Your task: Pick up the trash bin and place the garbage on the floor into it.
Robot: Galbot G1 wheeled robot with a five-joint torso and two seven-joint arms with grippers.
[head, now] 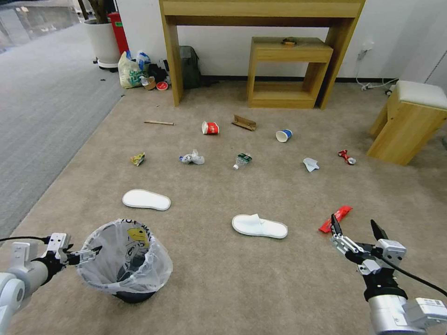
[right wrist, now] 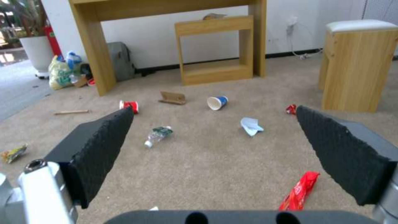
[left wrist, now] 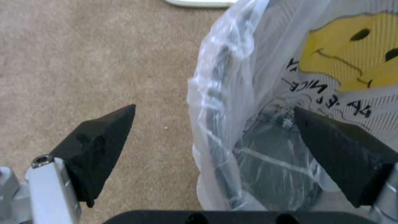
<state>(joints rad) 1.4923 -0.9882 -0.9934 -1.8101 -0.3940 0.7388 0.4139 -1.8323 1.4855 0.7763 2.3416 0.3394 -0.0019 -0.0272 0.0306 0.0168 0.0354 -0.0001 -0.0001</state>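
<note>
- Fingers of the left gripper (left wrist: 213,124) stand apart, straddling the trash bin (head: 125,263) rim at its 9 o'clock.
- Likely light; its liner looks slippery, so pinch the rigid rim.
- Right gripper (head: 357,226) spread, idle.

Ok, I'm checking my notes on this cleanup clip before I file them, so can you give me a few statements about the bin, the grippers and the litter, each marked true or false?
1. The left gripper is open with the rim of the trash bin between its fingers. True.
2. The right gripper is shut on the red wrapper. False: it is open, and the wrapper lies on the floor beside it.
3. Both white slippers lie on the carpet. True.
4. The blue paper cup is already inside the bin. False: it lies on its side on the floor near the small wooden shelf.
5. The bin's bag shows a yellow smiling face. True.
</note>
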